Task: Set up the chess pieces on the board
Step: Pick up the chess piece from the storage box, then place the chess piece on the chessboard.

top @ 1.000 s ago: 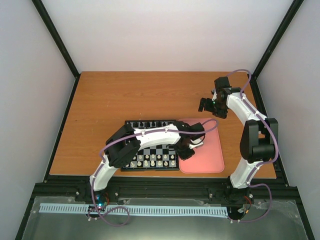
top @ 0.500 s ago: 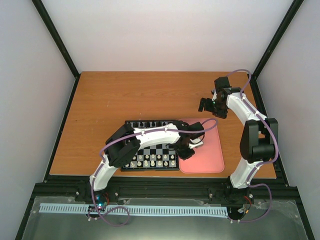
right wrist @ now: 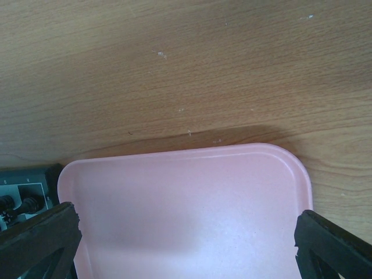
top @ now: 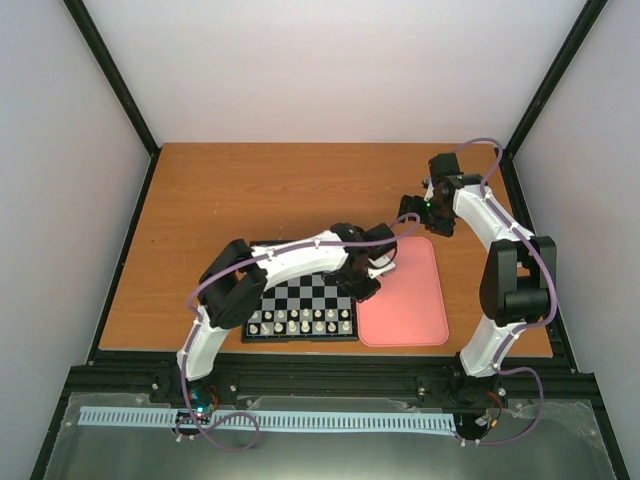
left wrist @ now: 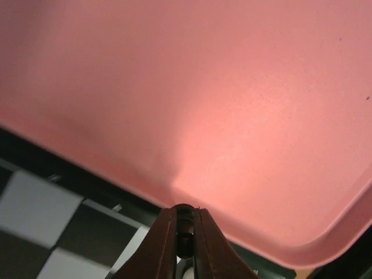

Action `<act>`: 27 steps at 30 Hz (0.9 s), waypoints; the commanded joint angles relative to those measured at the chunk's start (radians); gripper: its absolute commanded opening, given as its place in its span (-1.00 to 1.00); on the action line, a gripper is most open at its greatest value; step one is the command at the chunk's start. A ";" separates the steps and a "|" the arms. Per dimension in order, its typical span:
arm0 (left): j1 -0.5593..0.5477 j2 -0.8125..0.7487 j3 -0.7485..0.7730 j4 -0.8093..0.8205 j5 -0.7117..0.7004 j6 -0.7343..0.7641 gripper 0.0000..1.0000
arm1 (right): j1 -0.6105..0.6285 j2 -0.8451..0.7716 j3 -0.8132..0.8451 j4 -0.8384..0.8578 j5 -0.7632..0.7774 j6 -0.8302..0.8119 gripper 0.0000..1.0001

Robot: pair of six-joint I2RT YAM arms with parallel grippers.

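The board (top: 303, 293) lies at the near middle of the table, its chequered squares also in the left wrist view (left wrist: 35, 203). White pieces (top: 300, 321) fill its two near rows. My left arm hides most of its far rows. My left gripper (top: 372, 263) hovers over the middle of the board's right edge, at the pink tray's edge. It is shut on a tiny black chess piece (left wrist: 185, 228) pinched between the fingertips. My right gripper (top: 422, 212) hangs open beyond the tray's far edge, with nothing between its fingers (right wrist: 36, 239).
The pink tray (top: 410, 300) sits right of the board, touching it, and no pieces show on it (right wrist: 186, 209). My left forearm (top: 290, 262) arches over the board's far half. Bare wooden table (top: 260, 190) stretches behind both.
My left gripper has closed on the black piece. It has moved from the tray's near left part toward the far side, to the middle of the board's right edge. The right arm is still.
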 commanded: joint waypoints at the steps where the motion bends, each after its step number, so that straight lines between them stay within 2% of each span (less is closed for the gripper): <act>1: 0.033 -0.110 0.059 -0.042 -0.024 -0.012 -0.94 | -0.007 -0.002 0.033 0.002 0.012 0.004 1.00; 7: 0.072 -0.173 0.109 -0.068 -0.052 -0.025 -0.94 | -0.005 0.010 0.049 -0.002 0.008 0.008 1.00; 10: 0.124 -0.215 0.084 -0.081 -0.060 -0.044 -0.95 | -0.007 0.014 0.060 -0.007 0.008 0.006 1.00; 20: 0.433 -0.461 -0.194 -0.068 -0.146 -0.121 -0.95 | -0.006 0.028 0.072 -0.017 0.000 -0.010 1.00; 27: 0.569 -0.555 -0.387 -0.009 -0.158 -0.196 -0.95 | -0.005 0.040 0.074 -0.030 0.003 -0.032 1.00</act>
